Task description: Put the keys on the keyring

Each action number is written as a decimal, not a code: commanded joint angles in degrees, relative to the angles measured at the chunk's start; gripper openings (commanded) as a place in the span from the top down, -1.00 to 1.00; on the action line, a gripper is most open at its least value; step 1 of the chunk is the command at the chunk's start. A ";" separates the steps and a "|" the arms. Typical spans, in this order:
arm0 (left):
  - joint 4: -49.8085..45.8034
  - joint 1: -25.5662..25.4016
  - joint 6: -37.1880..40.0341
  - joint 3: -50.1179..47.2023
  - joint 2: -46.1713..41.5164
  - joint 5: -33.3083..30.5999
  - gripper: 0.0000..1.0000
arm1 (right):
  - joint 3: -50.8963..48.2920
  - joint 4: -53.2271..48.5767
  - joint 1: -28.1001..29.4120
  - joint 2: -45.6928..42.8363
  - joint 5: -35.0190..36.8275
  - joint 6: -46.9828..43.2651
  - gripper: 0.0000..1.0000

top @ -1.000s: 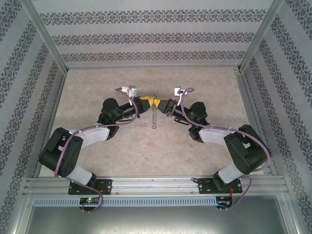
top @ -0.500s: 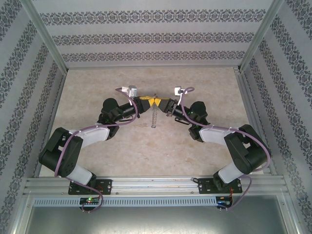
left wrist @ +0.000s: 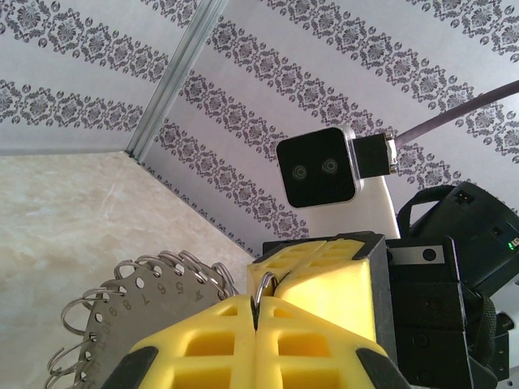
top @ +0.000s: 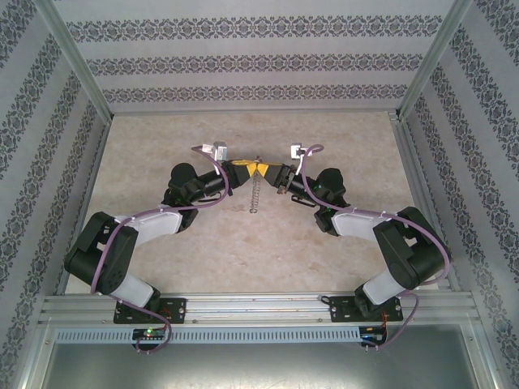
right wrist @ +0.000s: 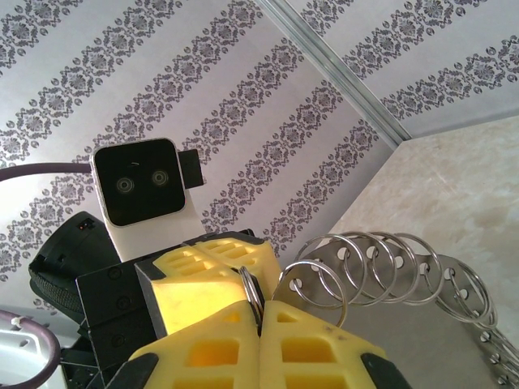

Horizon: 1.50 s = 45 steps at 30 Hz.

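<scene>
The two end effectors meet tip to tip above the middle of the worktop [top: 243, 251], and the keyring [top: 255, 194] sits exactly at that meeting point. The left end effector [top: 250, 167] has its yellow fingers pressed together on a small wire ring [left wrist: 261, 285] at the top of the bunch. The right end effector [top: 264, 168] is clamped on the same ring from the opposite side, so neither arm is nearer than the other.

From this shared pinch the rest of the keyring trails away toward the arms' bases in the top view, its long axis running roughly crosswise to the line of the two end effectors. In the left wrist view it falls off to the left of the fingers as a curved metal plate [left wrist: 134, 312] with numbered holes, each hole carrying a small ring. In the right wrist view the same row of rings arcs off to the right. Whether its lower end touches the worktop cannot be told.

The pinched ring stands edge-on in the seam between both pairs of fingers. Any spreading or turning of it would probably have to act along that seam, with the hanging weight pulling toward the bases.
</scene>
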 commanded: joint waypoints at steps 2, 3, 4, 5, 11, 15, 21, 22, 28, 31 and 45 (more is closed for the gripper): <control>4.60 -1.15 0.32 0.35 -1.25 0.89 1.00 | 1.90 1.76 -0.62 -1.64 -1.86 -1.37 1.00; 4.57 -1.13 0.54 0.42 -1.37 0.89 1.00 | 1.91 1.38 -0.71 -1.67 -2.11 -1.61 1.00; 4.17 -1.08 0.92 0.50 -1.66 0.84 1.00 | 2.00 0.62 -0.87 -1.87 -2.45 -2.11 1.00; 3.46 -1.13 1.50 0.59 -2.02 0.66 0.92 | 2.16 -0.65 -1.10 -2.24 -2.84 -2.85 1.00; -6.61 -0.62 8.23 1.08 -7.04 -1.00 0.45 | 4.49 -16.35 -2.81 -6.81 -6.40 -12.00 1.00; -14.73 0.26 12.34 2.32 -10.27 -1.81 0.35 | 7.64 -31.87 -3.31 -10.41 -7.77 -21.69 1.00; -26.10 0.76 19.46 4.92 -13.67 -2.99 0.21 | 13.20 -51.42 -3.59 -13.72 -7.97 -34.52 1.00; -27.81 0.88 20.42 5.51 -13.81 -2.90 0.20 | 13.92 -53.37 -3.67 -13.85 -8.14 -35.96 1.00; -38.29 1.85 25.70 9.67 -12.87 1.61 0.13 | 18.67 -64.92 -4.83 -13.35 -11.53 -44.52 1.00; -41.99 2.10 27.37 11.49 -11.92 4.78 0.11 | 20.95 -70.55 -5.37 -12.84 -13.36 -48.46 1.00; -52.49 2.25 30.76 18.59 -5.84 17.27 0.17 | 26.77 -79.71 -7.48 -9.66 -21.76 -54.07 1.00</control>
